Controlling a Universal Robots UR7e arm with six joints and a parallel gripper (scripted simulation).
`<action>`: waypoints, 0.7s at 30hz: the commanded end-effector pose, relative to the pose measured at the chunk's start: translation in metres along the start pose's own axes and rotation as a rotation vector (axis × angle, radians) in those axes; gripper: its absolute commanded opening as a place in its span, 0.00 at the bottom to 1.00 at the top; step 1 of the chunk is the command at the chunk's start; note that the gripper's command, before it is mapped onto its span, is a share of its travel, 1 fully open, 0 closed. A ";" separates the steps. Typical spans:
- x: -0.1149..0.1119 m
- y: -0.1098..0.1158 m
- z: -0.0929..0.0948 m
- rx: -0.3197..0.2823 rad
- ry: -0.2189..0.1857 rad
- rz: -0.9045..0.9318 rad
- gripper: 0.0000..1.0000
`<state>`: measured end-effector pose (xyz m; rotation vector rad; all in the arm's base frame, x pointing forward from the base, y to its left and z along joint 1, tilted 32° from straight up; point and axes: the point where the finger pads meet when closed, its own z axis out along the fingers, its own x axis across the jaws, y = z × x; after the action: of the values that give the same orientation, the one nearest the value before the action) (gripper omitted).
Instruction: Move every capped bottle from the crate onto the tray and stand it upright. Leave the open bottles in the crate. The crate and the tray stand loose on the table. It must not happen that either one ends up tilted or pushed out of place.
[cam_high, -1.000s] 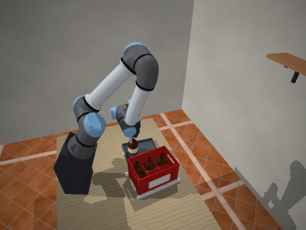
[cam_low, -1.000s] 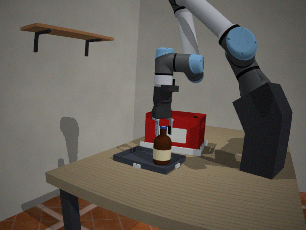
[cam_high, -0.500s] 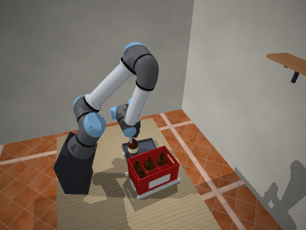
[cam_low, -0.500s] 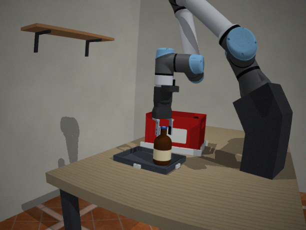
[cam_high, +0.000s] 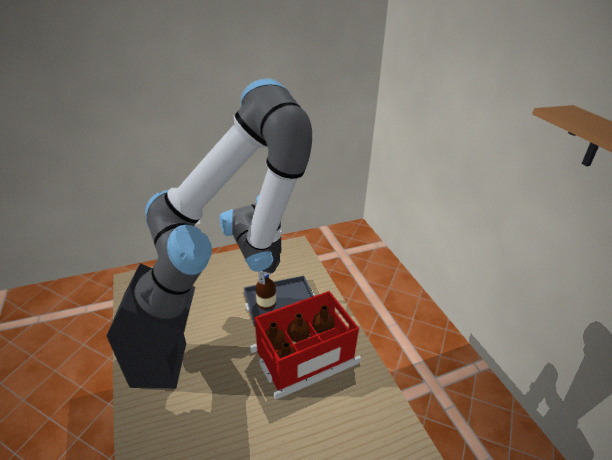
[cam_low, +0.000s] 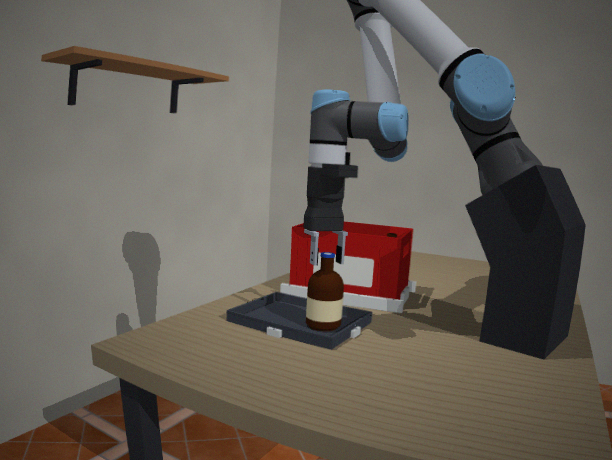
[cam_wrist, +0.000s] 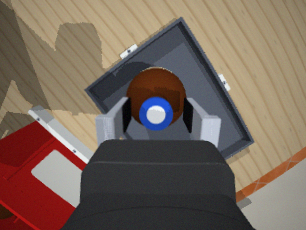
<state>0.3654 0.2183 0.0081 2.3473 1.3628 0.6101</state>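
A brown bottle (cam_high: 266, 299) (cam_low: 325, 300) with a cream label and blue cap stands upright in the dark grey tray (cam_low: 295, 334) (cam_wrist: 172, 47), near one corner. My gripper (cam_low: 327, 261) (cam_wrist: 157, 108) is open, its fingers on either side of the bottle's cap and upper neck, with a gap on both sides in the wrist view. The red crate (cam_high: 346, 351) (cam_low: 300, 260) (cam_wrist: 25, 150) stands beside the tray. Several brown bottles stand in it, among them one at the right (cam_high: 324, 321) and one in the middle (cam_high: 299, 330); their mouths look dark and uncapped. The crate's near wall partly hides the front bottle.
White strips (cam_high: 320, 381) (cam_low: 390, 303) run along the crate's foot. Small white blocks (cam_low: 274, 332) (cam_wrist: 224, 82) sit against the tray's outer sides. The dark robot pedestal (cam_high: 150, 345) (cam_low: 530, 270) stands on the table. A wooden shelf (cam_high: 575, 120) (cam_low: 135, 65) is on the wall.
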 end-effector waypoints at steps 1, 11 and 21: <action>0.000 -0.002 -0.021 0.003 -0.002 -0.002 1.00; 0.001 0.000 -0.030 -0.005 0.006 0.001 1.00; -0.001 -0.003 -0.045 0.001 -0.001 -0.001 1.00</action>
<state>0.3465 0.2217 0.0393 2.3464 1.3598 0.6167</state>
